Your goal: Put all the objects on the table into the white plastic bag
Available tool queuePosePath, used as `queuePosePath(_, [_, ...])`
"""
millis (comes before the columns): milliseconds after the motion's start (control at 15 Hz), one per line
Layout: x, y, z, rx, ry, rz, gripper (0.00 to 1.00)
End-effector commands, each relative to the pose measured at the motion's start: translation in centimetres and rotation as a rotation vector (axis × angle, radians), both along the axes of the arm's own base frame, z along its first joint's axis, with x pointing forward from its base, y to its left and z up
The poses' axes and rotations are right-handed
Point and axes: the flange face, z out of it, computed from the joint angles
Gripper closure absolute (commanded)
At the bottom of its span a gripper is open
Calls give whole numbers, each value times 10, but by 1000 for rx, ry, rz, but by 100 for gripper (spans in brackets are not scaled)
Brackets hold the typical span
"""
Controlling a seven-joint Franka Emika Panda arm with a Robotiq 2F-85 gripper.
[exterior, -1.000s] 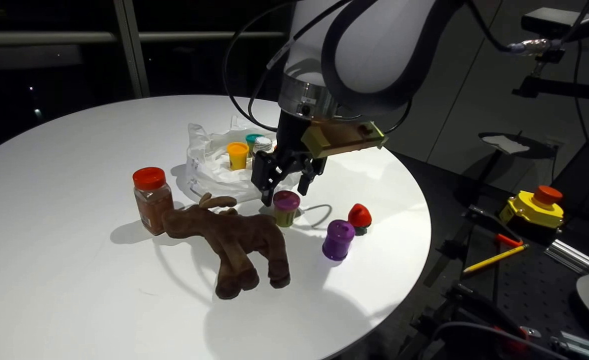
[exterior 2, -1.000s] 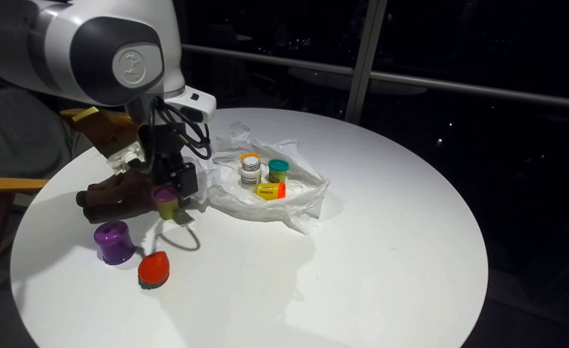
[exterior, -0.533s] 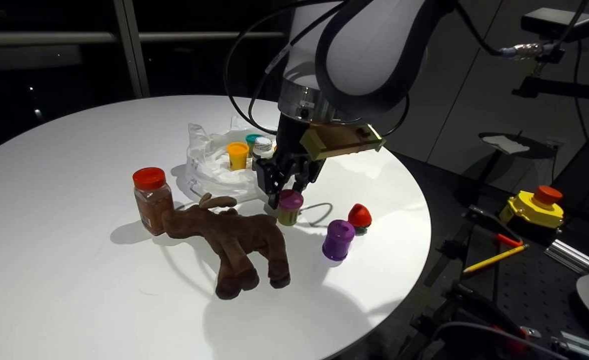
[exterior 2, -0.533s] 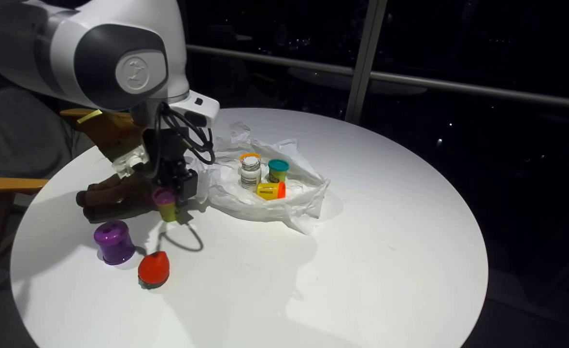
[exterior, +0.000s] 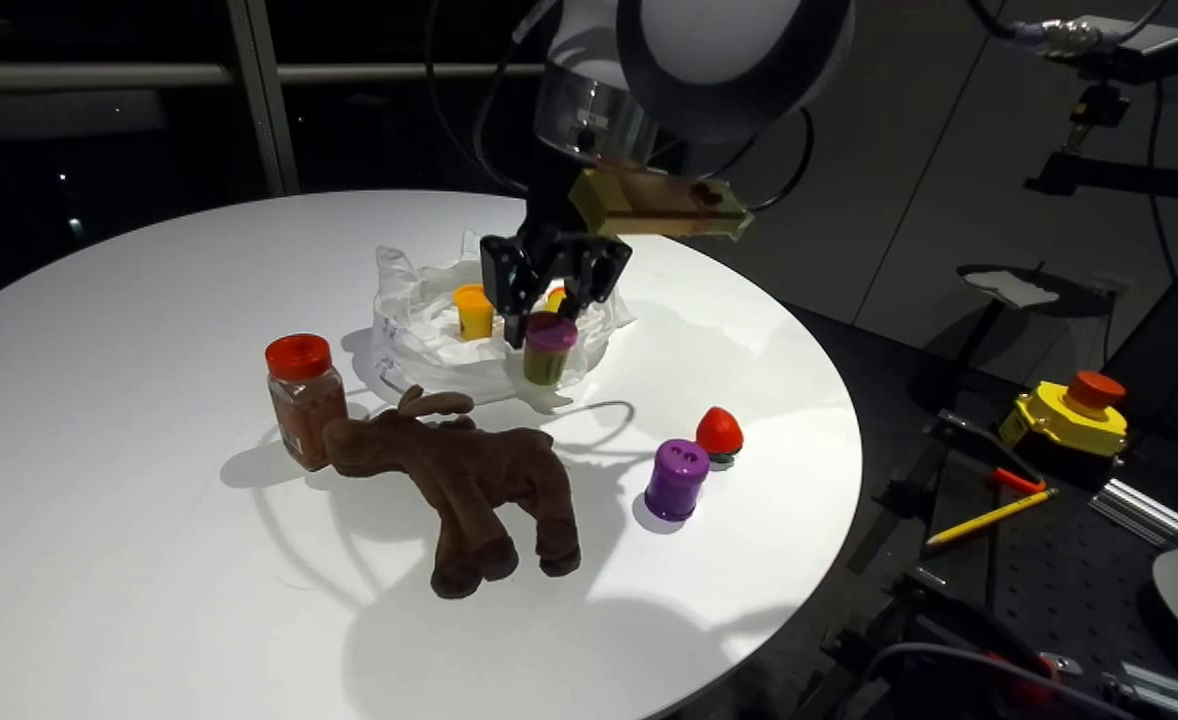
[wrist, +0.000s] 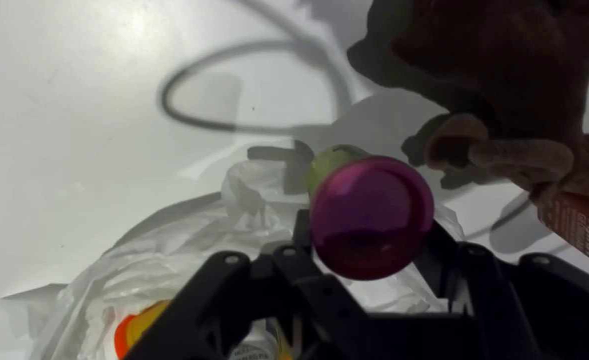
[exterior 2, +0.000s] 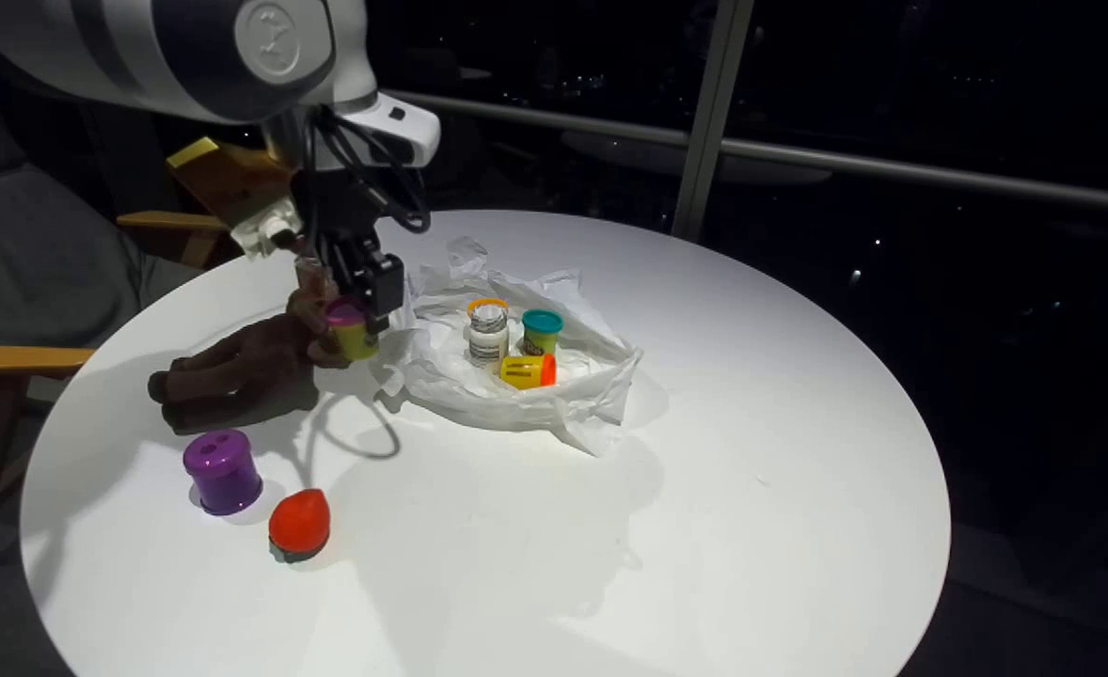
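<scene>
Far left in an exterior view you have the red-lidded jar (exterior: 306,405), upright on the white table (exterior: 129,560). Just right of it, the brown plush moose (exterior: 477,470), muzzle close to the jar; can't tell if they touch. Then the white plastic bag (exterior: 419,375), spread low and wide beyond the moose. Inside the bag: orange-lidded tub (exterior: 474,312), upright; also in an exterior view, white bottle (exterior 2: 488,344) upright, yellow tub (exterior 2: 522,372) on its side, teal-lidded tub (exterior 2: 542,333) upright. Next, your gripper (exterior: 546,322): fingers clamped on the magenta-lidded tub (exterior: 548,354), one each side, holding it. You have that tub up off the table, right by the bag's edge in both exterior views; can't tell if it's over the edge. Your wrist view shows its lid between the fingers. Further right, on the table: purple pot (exterior: 677,482), upright. Far right, the red strawberry-shaped piece (exterior: 719,432), just beside the pot.
</scene>
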Motion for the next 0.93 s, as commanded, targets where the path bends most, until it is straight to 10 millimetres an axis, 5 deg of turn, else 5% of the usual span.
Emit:
queuePosePath(0, [25,4,45,-9,-67,-52,79])
queuePosePath(333, [66,-12,45,16,-115,-118,79])
queuePosePath(867, [100,-35,-28,22,-51,-191,79])
